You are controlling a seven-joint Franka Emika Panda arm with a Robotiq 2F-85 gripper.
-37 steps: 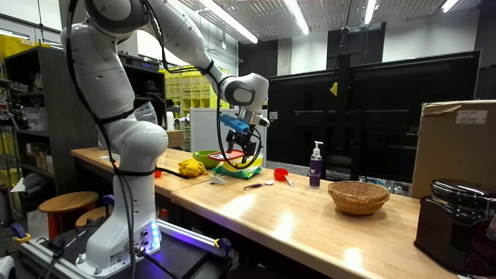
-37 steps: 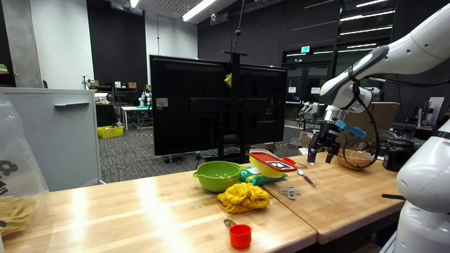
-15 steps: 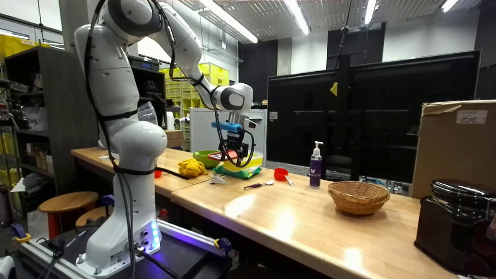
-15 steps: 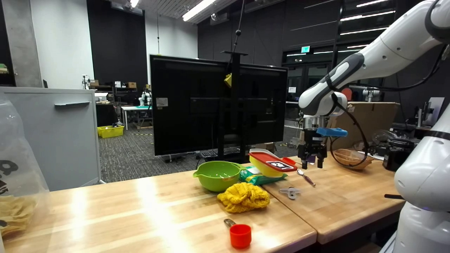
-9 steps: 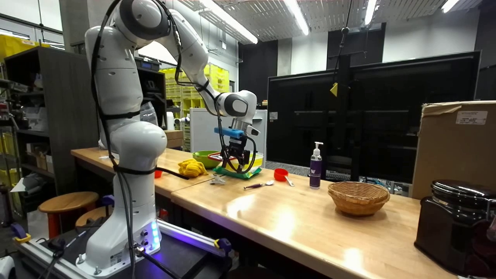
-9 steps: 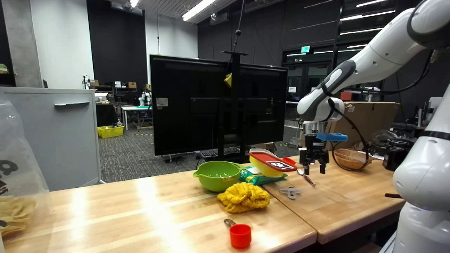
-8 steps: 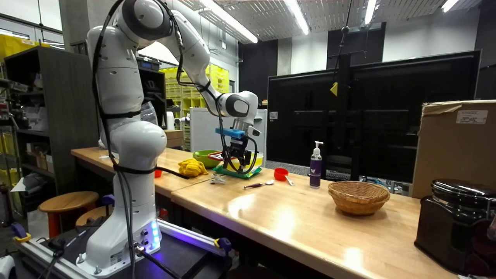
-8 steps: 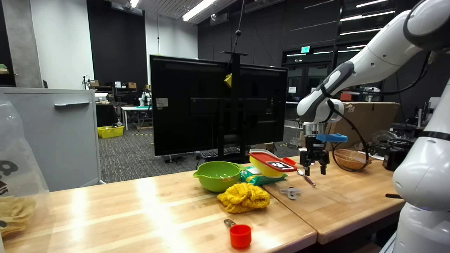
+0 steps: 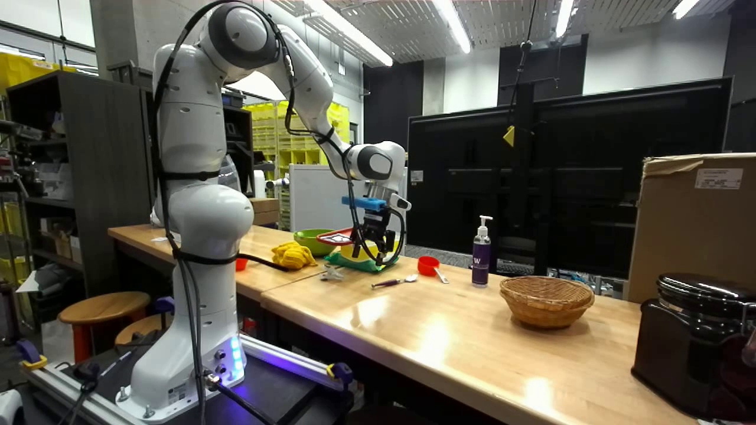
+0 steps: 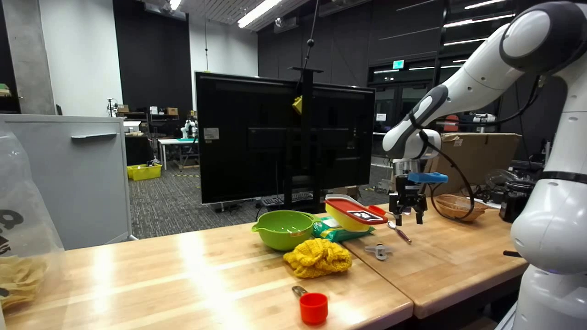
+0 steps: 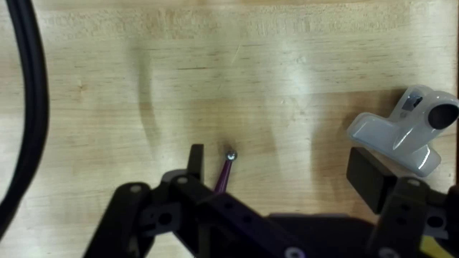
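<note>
Pincer [image 10: 409,218]: spread, empty, above worktop [image 10: 454,256] | Nearest: purple-handled utensil [image 11: 223,175], pale clip [image 11: 407,132] | Yellow tub [image 10: 350,222]: tilted, apparently because green packet [image 10: 340,235] beneath props one side

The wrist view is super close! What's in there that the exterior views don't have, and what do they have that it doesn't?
Only the wrist view clearly shows the round black spot on the gray clip and the shiny ball ending the purple handle. Only the exterior views show the green bowl, the wicker basket and the robot's white arm. All share the clip, the purple handle, the wooden tabletop and the robot's black hand, open and holding nothing.
</note>
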